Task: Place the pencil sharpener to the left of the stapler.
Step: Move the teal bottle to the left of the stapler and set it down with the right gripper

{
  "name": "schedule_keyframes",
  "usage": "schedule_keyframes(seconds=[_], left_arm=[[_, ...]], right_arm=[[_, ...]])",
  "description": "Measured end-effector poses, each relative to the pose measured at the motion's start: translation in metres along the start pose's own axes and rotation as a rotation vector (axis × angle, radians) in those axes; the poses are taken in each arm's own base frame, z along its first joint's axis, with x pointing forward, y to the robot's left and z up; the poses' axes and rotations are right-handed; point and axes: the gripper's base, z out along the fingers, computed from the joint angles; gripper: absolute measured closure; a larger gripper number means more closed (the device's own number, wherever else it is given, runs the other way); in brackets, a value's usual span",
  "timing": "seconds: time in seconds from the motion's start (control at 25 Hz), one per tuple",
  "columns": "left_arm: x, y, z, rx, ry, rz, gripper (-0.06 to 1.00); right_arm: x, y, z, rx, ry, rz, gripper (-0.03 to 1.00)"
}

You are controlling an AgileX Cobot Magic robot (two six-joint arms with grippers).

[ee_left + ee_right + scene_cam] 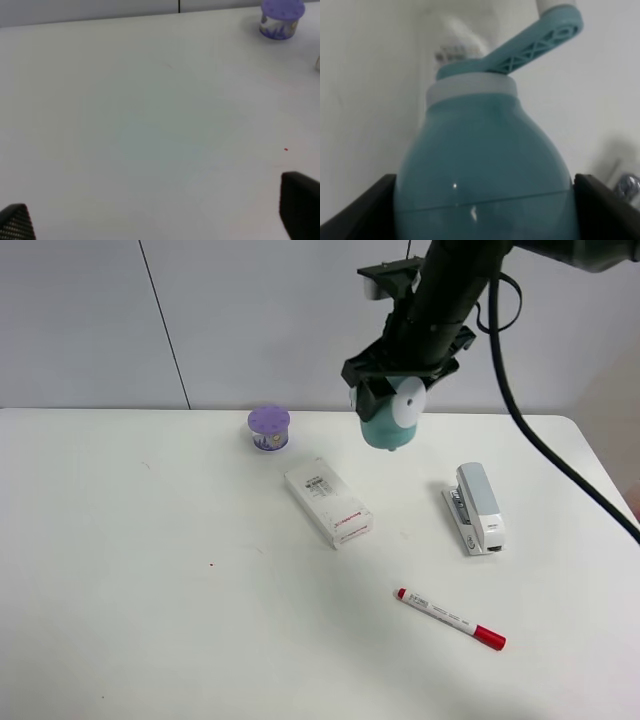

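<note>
Our right hand is clamped on the pencil sharpener and holds it in the air above the bench, close to its far edge, white face turned forward. The stapler lies flat near the right edge, right of the sharpener and closer to the front edge. Our left hand hangs over the bench, fingers wide apart.
</note>
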Motion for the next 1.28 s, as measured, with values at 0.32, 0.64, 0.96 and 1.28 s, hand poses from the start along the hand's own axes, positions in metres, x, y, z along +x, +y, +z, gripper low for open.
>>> schedule_keyframes(seconds=[0.32, 0.64, 0.96, 1.28], left_arm=[[0.000, 0.000, 0.000, 0.000, 0.000, 0.000, -0.05], [0.000, 0.000, 0.000, 0.000, 0.000, 0.000, -0.05], [0.000, 0.000, 0.000, 0.000, 0.000, 0.000, -0.05], [0.000, 0.000, 0.000, 0.000, 0.000, 0.000, -0.05]], right_arm=[[0.040, -0.029, 0.036, 0.036, 0.180, 0.118, 0.31], [0.046, -0.037, 0.064, 0.043, 0.238, 0.129, 0.31], [0.032, -0.046, 0.108, 0.076, 0.151, 0.094, 0.31], [0.018, -0.038, 0.112, 0.109, 0.009, 0.035, 0.31]])
